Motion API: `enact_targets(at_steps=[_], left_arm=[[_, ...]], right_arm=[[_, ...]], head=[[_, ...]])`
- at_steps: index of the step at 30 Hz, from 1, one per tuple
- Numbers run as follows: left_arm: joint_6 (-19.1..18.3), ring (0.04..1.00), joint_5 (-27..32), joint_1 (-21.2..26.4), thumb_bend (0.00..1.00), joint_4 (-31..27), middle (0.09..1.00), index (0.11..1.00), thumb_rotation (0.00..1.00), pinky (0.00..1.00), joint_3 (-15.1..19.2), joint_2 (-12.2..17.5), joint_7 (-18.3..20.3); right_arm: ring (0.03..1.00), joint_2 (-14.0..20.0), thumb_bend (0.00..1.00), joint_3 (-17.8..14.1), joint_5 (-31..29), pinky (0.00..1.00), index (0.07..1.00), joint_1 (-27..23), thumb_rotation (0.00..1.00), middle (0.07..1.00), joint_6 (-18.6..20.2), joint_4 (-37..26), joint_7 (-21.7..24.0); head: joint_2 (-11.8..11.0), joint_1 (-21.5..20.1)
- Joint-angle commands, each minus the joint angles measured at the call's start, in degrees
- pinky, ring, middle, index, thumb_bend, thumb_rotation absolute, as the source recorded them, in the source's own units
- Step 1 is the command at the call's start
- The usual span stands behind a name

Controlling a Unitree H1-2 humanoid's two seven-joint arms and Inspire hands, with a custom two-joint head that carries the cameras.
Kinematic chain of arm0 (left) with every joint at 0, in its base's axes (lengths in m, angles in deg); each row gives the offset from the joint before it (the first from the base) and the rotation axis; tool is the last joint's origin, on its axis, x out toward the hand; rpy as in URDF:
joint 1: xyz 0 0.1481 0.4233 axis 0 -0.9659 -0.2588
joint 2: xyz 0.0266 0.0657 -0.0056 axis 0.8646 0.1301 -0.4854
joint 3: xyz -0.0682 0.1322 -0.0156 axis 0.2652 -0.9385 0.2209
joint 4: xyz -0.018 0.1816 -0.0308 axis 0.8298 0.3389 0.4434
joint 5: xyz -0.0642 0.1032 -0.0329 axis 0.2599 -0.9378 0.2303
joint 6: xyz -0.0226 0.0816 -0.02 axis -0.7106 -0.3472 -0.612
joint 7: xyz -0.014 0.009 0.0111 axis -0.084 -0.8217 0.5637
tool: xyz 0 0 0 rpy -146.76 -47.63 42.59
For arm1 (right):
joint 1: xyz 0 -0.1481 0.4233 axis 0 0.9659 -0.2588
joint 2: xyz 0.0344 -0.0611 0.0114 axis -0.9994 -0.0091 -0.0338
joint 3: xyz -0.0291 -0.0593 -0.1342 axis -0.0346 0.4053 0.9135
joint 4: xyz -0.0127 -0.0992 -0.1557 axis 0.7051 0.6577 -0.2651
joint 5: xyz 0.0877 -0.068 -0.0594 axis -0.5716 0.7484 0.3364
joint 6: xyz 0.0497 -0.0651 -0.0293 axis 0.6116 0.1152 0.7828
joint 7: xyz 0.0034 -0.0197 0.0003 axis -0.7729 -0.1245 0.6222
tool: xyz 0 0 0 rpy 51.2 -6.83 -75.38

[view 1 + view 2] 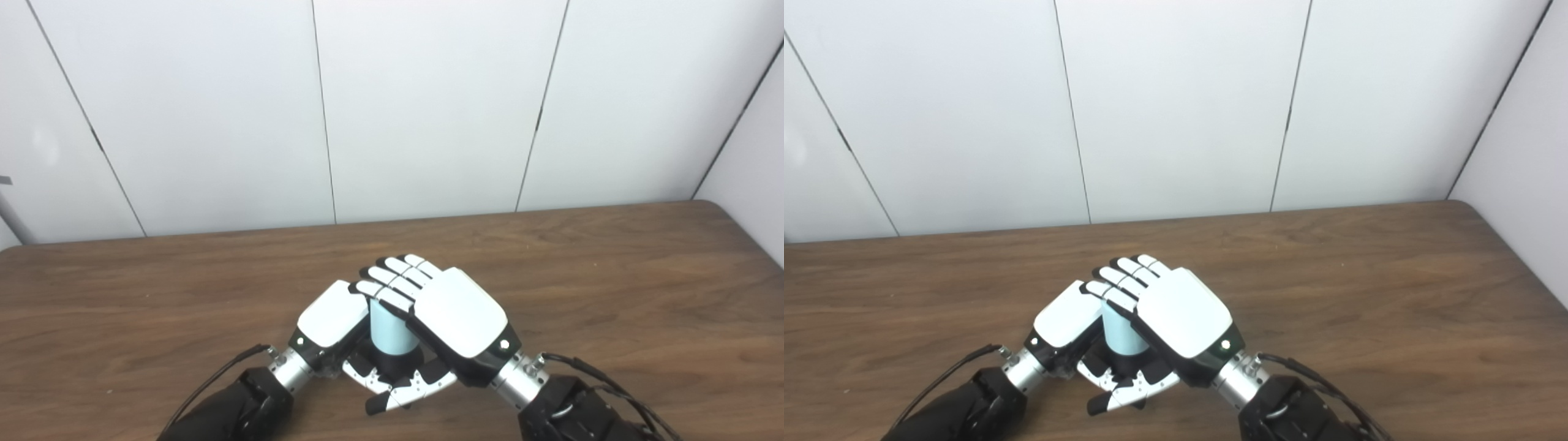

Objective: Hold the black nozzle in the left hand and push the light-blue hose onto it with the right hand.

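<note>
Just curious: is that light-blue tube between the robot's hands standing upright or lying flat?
Roughly upright: the light-blue hose piece stands on end between the left hand and right hand, both closed around it.

We see a matt wood-grain bench [184,294], glossy white plastic hand shells [460,312], bare metal wrists [519,381], and a smooth matt hose [389,334].

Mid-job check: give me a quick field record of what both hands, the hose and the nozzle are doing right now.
left hand: closed at the hose's base; what it grips is hidden
right hand: fingers wrapped over the hose top
light-blue hose: upright between the two hands, short section visible
black nozzle: not clearly visible, only a dark shape below the hose
table: brown wood
</note>
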Motion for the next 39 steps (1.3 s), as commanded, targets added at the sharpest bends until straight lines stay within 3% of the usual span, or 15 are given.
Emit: enact_targets(at_steps=[1, 5, 12, 18, 21, 29, 33, 39], left_arm=[[1.67, 0.225, -0.64, -12.86, 0.5, 5.01, 0.327, 0.479, 0.05, 0.16, -3.34, -6.22, 1.18], [1.75, 0.126, -0.63, -12.61, 0.51, 5.76, 0.185, 0.47, 0.04, 0.08, -3.1, -6.57, 2.45], [1.75, 0.136, 0.13, -12.4, 0.51, 5.41, 0.196, 0.47, 0.04, 0.09, -3.85, -6.17, 1.34], [1.76, 0.126, -0.47, -12.13, 0.51, 6.15, 0.183, 0.471, 0.04, 0.08, -5.14, -6.05, -1.9], [1.76, 0.125, 0.41, -12.01, 0.51, 5.57, 0.188, 0.475, 0.04, 0.08, -5.37, -5.7, -0.37], [1.76, 0.14, 0.68, -11.78, 0.51, 5.26, 0.208, 0.478, 0.04, 0.09, -5.9, -5.66, -1.3], [1.77, 0.152, 1.68, -11.47, 0.51, 5.07, 0.224, 0.481, 0.04, 0.1, -6.84, -5.39, -1.6], [1.76, 0.203, 2.08, -11.55, 0.51, 6.12, 0.28, 0.481, 0.04, 0.14, -6.61, -5.84, -1.2]], right_arm=[[0.932, 1.29, 0.82, 3.77, -2.58, 0.9, 0.883, 4.47, 0.96, 0.935, -2.83, 5.64, 7.74], [0.957, 0.87, 0.81, 2.65, -2.2, 0.94, 0.908, 3.75, 0.98, 0.956, -2.42, 4.72, 6.97], [0.962, 0.48, 0.8, 2.04, -0.76, 0.94, 0.907, 4.14, 0.96, 0.957, -3.08, 4.76, 3.59], [0.962, 0.02, 0.8, 1.65, -1.16, 0.9, 0.896, 4.61, 0.93, 0.959, -4.53, 6.11, -2.08], [0.94, -0.47, 0.8, 0.94, -2.03, 0.88, 0.882, 4.9, 0.91, 0.942, -5.03, 5.86, -5.02], [0.823, -2.47, 0.8, -1.25, -3.09, 0.77, 0.781, 4.82, 0.9, 0.839, -10.89, 7.35, -19.81], [0.839, -2.94, 0.82, -2.04, -3.62, 0.79, 0.8, 4.78, 0.92, 0.856, -11.22, 6.72, -19.9], [0.891, -3.3, 0.82, -2.96, -4.72, 0.86, 0.852, 4.55, 0.91, 0.902, -9.46, 4.5, -16.21]], head=[[0.03, -0.05], [0.05, 0.01], [-0.03, -0.03], [0.01, -0.04], [0.01, -0.04], [0.0, -0.16], [-0.16, -0.28], [-0.14, -0.27]])
